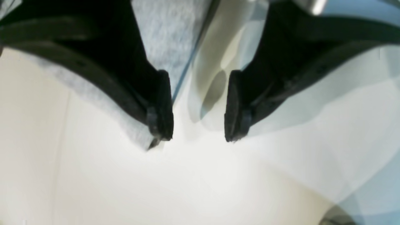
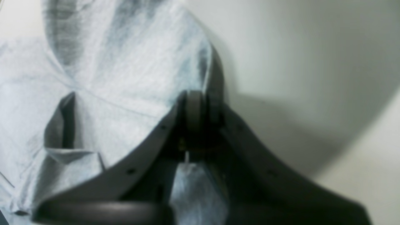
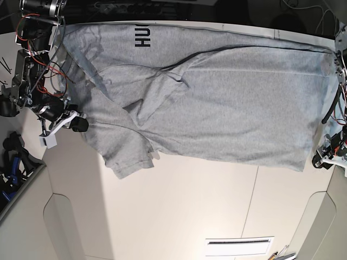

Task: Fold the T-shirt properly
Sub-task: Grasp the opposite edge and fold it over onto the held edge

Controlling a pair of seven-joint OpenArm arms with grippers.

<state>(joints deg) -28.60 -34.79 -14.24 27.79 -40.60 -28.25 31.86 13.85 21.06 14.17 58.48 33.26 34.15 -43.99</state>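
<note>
The light grey T-shirt [image 3: 217, 103] lies spread out across the white table, with black lettering [image 3: 142, 37] near its far left part and one sleeve [image 3: 127, 157] pointing toward the front. At the shirt's left edge my right gripper [image 3: 81, 124] is shut on the cloth. In the right wrist view its fingertips [image 2: 200, 106] pinch a lifted fold of the T-shirt [image 2: 125, 62]. My left gripper [image 1: 198, 131] stands open just off the shirt's right corner [image 3: 301, 165], with nothing between its fingers. The cloth [image 1: 168, 37] lies beside one finger [image 1: 162, 118]. In the base view it [image 3: 321, 161] sits at the far right.
The white table [image 3: 179, 216] extends in front of the shirt, with panel seams and a slotted vent [image 3: 238, 246] near the front. Cables and dark tools [image 3: 13, 157] lie along the left edge. The shirt's far side runs along the table's back edge.
</note>
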